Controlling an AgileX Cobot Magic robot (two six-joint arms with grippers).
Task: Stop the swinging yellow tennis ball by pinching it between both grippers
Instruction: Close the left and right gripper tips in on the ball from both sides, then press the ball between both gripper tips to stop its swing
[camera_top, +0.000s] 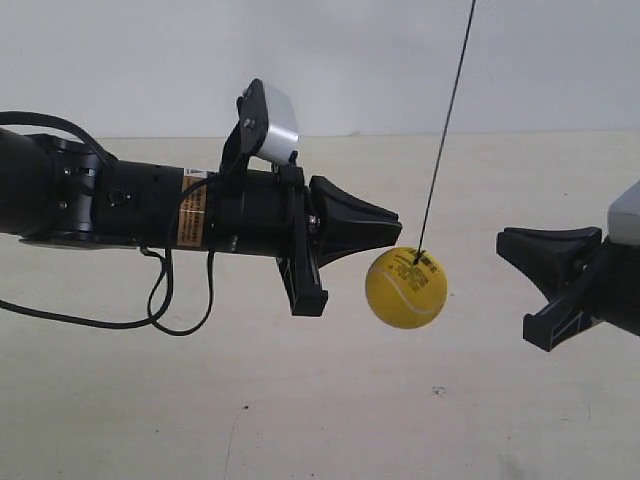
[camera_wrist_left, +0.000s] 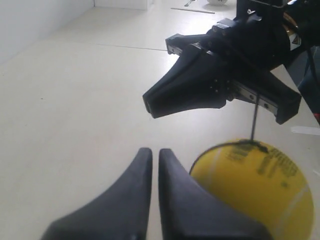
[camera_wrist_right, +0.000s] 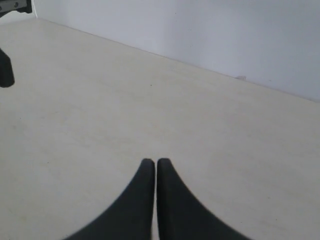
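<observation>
The yellow tennis ball (camera_top: 406, 288) hangs on a thin black string (camera_top: 445, 120) between my two arms. My left gripper (camera_top: 396, 230), on the arm at the exterior view's left, is shut, and its tip sits just above and beside the ball's top. In the left wrist view the ball (camera_wrist_left: 255, 195) lies close against one side of the shut left gripper (camera_wrist_left: 155, 150); whether they touch is unclear. My right gripper (camera_top: 502, 240) is shut and stands a short gap away on the ball's other side. It faces me in the left wrist view (camera_wrist_left: 150, 102). The right wrist view shows its shut jaws (camera_wrist_right: 154, 161) but no ball.
A pale flat surface (camera_top: 300, 400) lies below both arms, with a white wall (camera_top: 400, 60) behind. Black cables (camera_top: 160, 300) loop under the left arm. A dark part (camera_wrist_right: 5, 70) shows at the edge of the right wrist view.
</observation>
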